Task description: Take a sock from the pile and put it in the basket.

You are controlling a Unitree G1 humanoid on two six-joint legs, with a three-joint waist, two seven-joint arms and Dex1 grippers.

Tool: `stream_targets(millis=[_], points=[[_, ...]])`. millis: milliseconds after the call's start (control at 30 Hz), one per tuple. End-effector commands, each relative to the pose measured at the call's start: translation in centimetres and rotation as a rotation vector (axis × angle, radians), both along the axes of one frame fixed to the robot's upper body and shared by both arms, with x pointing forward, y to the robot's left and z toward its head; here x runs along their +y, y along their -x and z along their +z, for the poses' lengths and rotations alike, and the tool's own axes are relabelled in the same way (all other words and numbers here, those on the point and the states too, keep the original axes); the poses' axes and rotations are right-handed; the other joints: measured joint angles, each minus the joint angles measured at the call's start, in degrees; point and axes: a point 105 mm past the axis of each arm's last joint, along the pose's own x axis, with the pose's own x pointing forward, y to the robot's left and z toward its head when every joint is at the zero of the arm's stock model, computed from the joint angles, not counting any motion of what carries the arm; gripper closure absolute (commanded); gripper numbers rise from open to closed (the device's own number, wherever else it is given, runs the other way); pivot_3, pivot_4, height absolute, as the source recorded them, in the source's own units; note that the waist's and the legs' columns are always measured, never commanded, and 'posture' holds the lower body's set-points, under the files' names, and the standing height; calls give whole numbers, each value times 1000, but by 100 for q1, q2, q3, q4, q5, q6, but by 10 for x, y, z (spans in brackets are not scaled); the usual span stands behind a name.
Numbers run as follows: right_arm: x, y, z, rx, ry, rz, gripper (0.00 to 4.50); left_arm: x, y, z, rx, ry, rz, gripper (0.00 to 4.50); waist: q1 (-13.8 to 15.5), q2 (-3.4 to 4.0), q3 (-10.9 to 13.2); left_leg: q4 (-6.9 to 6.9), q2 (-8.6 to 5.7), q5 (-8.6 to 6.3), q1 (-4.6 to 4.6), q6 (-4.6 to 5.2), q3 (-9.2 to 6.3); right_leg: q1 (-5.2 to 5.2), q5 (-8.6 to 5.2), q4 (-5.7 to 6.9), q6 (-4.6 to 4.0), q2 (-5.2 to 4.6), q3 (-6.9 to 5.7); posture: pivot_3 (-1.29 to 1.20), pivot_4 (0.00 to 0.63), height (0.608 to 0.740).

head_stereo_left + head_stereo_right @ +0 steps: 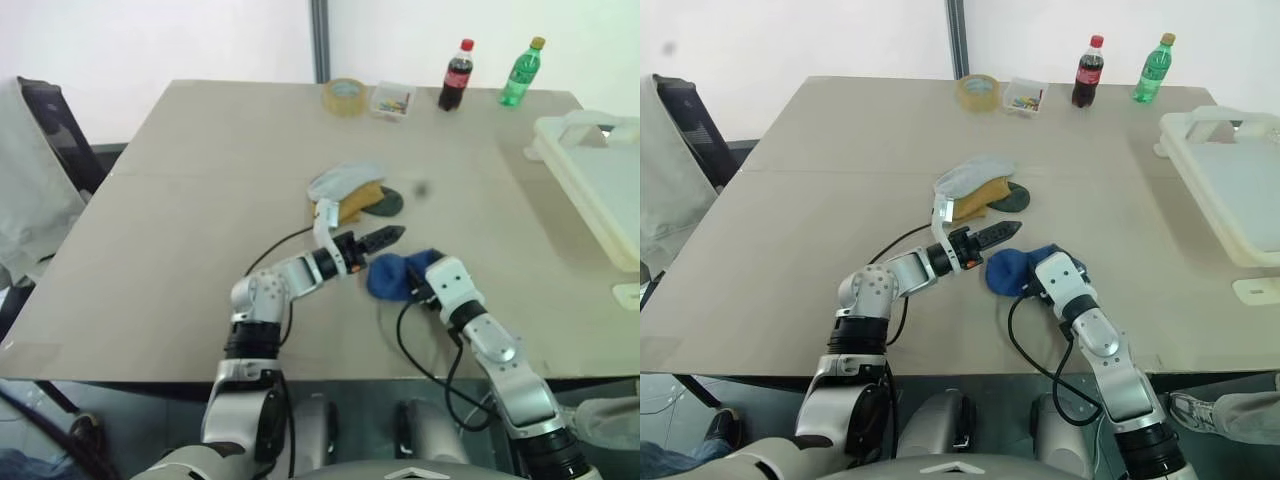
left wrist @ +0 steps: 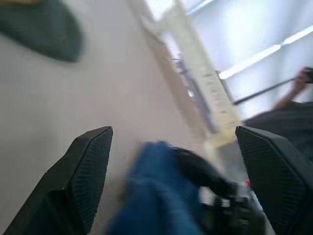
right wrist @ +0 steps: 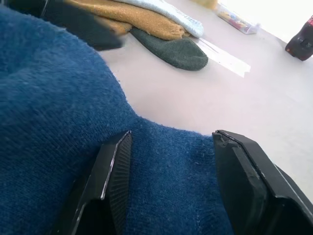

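No writing was readable from where I looked: the dark cola bottle (image 1: 457,75) carried a red label and cap, and the green bottle (image 1: 521,72) a yellow cap, but I could make out no words on either.

My right gripper (image 3: 168,161) had its two fingers set on either side of a blue sock (image 1: 398,274), the knit bunched between them, so I was grasping it where it lay on the table (image 1: 180,230), just apart from the pile (image 1: 352,192). My left gripper (image 1: 384,237) was spread wide and held nothing; it pointed across toward the blue sock, between it and the pile, with its fingertips just beside the cloth.

The pile had a grey sock on top, a yellow one under it and a dark green one at the edge. The basket (image 1: 600,180) sat well apart at my right, on the table's far side.
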Motion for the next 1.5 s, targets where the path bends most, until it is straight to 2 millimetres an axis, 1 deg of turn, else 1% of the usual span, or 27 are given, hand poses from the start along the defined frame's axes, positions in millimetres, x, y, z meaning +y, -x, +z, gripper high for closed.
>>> stream_targets(millis=[33,133,233,300,467,633,900,1000,1167,1267,1367,1433,1500], points=[[-3,-1,-10,36,25,-5,1825,-19,2,-4,-41,-102,-92,210,11,-1,0,0,0,0,0,0,-2,0,0,-1,0,0,-3,0,150,740],[-2,-1,-10,35,28,-3,1825,-27,15,-17,-47,-189,-206,210,-5,-1,0,0,-1,0,1,0,-2,1,0,-2,0,-1,-3,0,150,740],[-2,-2,-10,33,33,-3,1825,-30,35,-26,-31,-235,-393,210,-3,0,-1,-2,1,0,1,0,-3,1,0,-2,0,-1,-3,0,150,740],[-1,-2,-10,31,35,-3,1825,-25,40,-23,-22,-226,-457,210,-4,0,-1,-4,2,0,1,0,-3,1,0,-2,-1,0,-4,0,150,740],[-1,-1,-11,31,35,-8,1825,-7,39,-8,-3,-161,-505,210,-16,1,0,-5,3,-1,0,-1,-3,-8,-1,-3,0,-4,-4,0,150,740],[0,-1,-11,29,37,-6,1825,9,36,4,26,-90,-517,210,-36,1,2,-10,5,0,-2,0,-2,-13,-1,-3,0,-2,-3,0,150,740],[2,-3,-11,26,47,9,1825,8,46,19,65,74,-538,210,-80,-3,11,-11,5,0,-4,0,-1,-15,-1,-3,0,-4,-1,0,150,740],[2,-3,-11,27,46,7,1825,8,53,27,57,146,-548,210,-114,-3,12,-11,5,0,-4,0,-1,-15,-1,-3,0,-5,-1,0,150,740],[1,-4,-10,25,54,9,1825,11,50,37,82,246,-495,210,-124,-8,16,-11,5,0,-3,-1,-1,-15,0,-1,0,-6,0,0,150,740],[0,-5,-9,21,58,10,1825,8,51,35,91,254,-475,210,-129,-8,16,-11,5,0,-3,-1,-1,-14,0,-1,0,-6,0,0,150,740],[-1,-6,-4,8,54,9,1825,3,54,33,99,263,-468,210,-129,-10,17,-11,4,0,-3,-1,1,-12,0,-2,-1,-6,2,0,150,740],[-3,-7,4,5,-2,-7,1825,0,55,33,109,280,-463,210,-125,-10,17,-11,4,1,-3,-1,1,-11,1,-1,-1,-6,2,0,150,740],[-4,-7,16,-3,-48,-8,1825,-5,56,31,121,286,-458,210,-125,-10,18,-11,4,1,-3,-1,0,-10,1,-1,-1,-6,2,0,150,740]])
